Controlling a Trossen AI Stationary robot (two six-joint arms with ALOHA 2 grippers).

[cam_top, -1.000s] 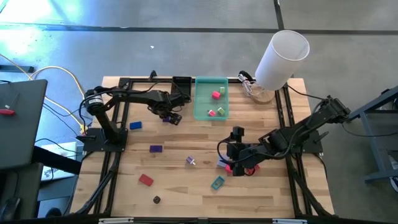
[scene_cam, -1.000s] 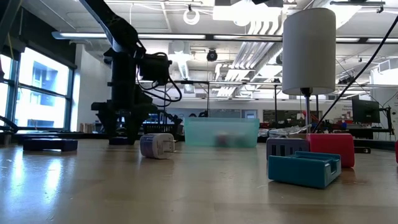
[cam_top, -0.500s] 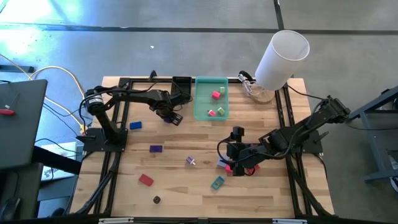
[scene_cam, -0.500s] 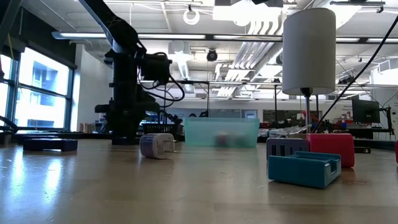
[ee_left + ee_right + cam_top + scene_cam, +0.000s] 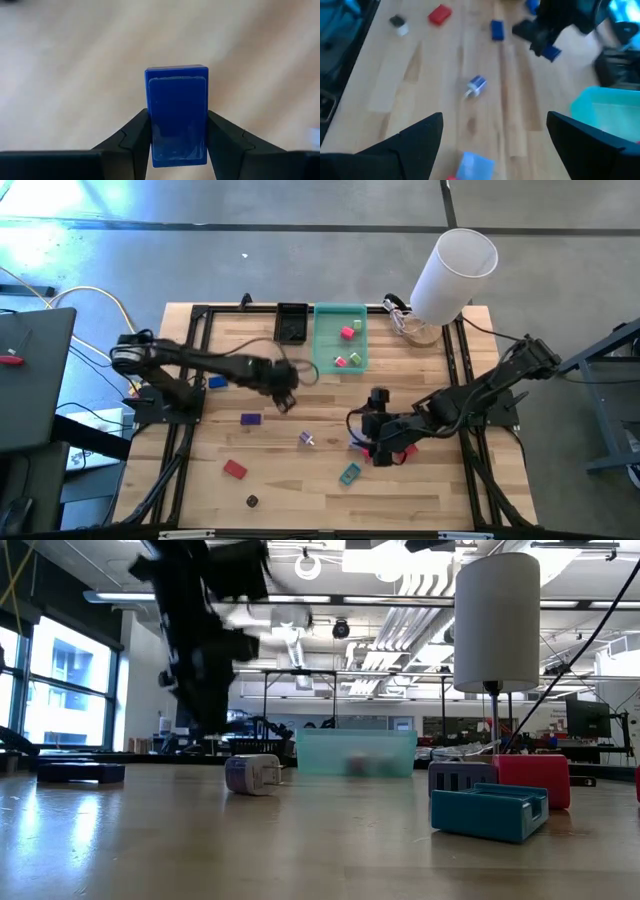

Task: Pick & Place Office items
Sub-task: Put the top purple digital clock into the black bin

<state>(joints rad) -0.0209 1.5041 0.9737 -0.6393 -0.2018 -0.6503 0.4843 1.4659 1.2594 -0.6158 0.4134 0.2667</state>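
Observation:
My left gripper (image 5: 284,394) hangs over the table's middle left, shut on a small blue block (image 5: 177,112). The block and the left gripper also show in the right wrist view, block (image 5: 550,52). My right gripper (image 5: 377,444) stands open high over the table's right middle, above a pale blue piece (image 5: 475,164) and a pink piece (image 5: 366,449). Other office items lie flat on the wood: a blue one (image 5: 218,382), a purple one (image 5: 250,419), a red one (image 5: 234,469), a teal one (image 5: 349,473), a purple-and-white one (image 5: 307,438). My left gripper pinches the blue block between its two fingers, on the two long sides (image 5: 150,131) at the end nearer the wrist. The other end sticks out past the fingertips. The fingers point down at the table, and the block is lifted clear of the wood.
A translucent green tray (image 5: 322,340) holding pink and green pieces stands at the far middle, with a small black tray (image 5: 291,323) to its left. A big white cylinder (image 5: 455,272) rises at the far right. A small black-and-white piece (image 5: 252,501) lies near the front edge.
My left gripper has shut on the blue block beside the black tray. It has then risen and swung toward the table's near edge and middle, carrying the block clear of the wood. My right gripper has kept nearly still.

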